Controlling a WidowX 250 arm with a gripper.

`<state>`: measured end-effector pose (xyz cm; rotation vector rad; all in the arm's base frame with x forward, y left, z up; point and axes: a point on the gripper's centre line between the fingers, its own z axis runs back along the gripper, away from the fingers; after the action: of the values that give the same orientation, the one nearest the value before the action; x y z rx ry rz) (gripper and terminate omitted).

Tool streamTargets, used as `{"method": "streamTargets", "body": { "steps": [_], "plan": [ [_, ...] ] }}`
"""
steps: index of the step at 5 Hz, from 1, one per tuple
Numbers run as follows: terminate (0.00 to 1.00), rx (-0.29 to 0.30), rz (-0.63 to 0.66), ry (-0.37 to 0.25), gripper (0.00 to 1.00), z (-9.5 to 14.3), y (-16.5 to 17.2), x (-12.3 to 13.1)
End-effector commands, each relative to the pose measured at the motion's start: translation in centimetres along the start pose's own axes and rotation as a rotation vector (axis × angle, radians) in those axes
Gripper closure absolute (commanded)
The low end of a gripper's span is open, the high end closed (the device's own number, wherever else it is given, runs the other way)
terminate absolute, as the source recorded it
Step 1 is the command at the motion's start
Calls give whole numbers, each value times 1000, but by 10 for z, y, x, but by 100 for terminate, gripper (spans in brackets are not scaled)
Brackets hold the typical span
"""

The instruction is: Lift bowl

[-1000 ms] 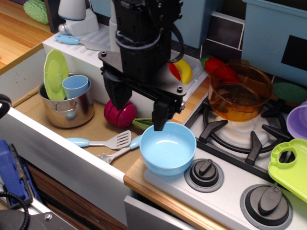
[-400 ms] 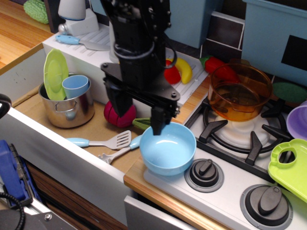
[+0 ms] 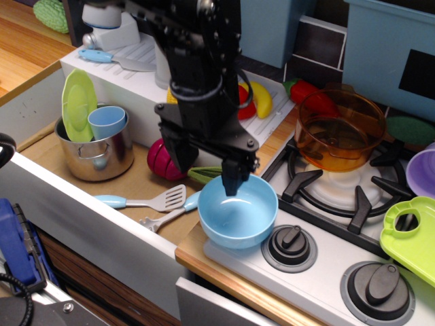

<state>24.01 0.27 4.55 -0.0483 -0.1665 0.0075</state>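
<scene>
The light blue bowl [image 3: 238, 212] stands upright and empty at the counter's front edge, by the left end of the stove. My black gripper [image 3: 206, 170] hangs over its back left rim with the jaws wide apart. The right fingertip [image 3: 233, 180] hovers above the bowl near its back wall. The left fingertip [image 3: 178, 156] is outside the bowl, to its left. Nothing is held. The bowl rests on the counter.
A transparent orange pot [image 3: 338, 129] sits on the burner behind the bowl. Stove knobs [image 3: 291, 244] lie just right of the bowl. A spatula [image 3: 146, 200], a magenta ball [image 3: 163, 163] and a steel pot [image 3: 95, 153] with a green plate and blue cup lie in the open drawer to the left.
My gripper has moved right and down. Its right fingertip was at the bowl's back left rim and now hovers above the bowl. The bowl has not moved.
</scene>
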Motion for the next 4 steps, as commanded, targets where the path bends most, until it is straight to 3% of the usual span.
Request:
{"method": "streamTargets", "body": {
  "steps": [1, 2, 3, 4],
  "plan": [
    [0, -20, -5, -46, 0, -10, 3, 0],
    [0, -32, 5, -58, 0, -16, 0, 5],
    [0, -22, 16, -80, 100, -25, -1, 1],
    [0, -31, 30, -87, 100, -27, -4, -2]
  ]
}}
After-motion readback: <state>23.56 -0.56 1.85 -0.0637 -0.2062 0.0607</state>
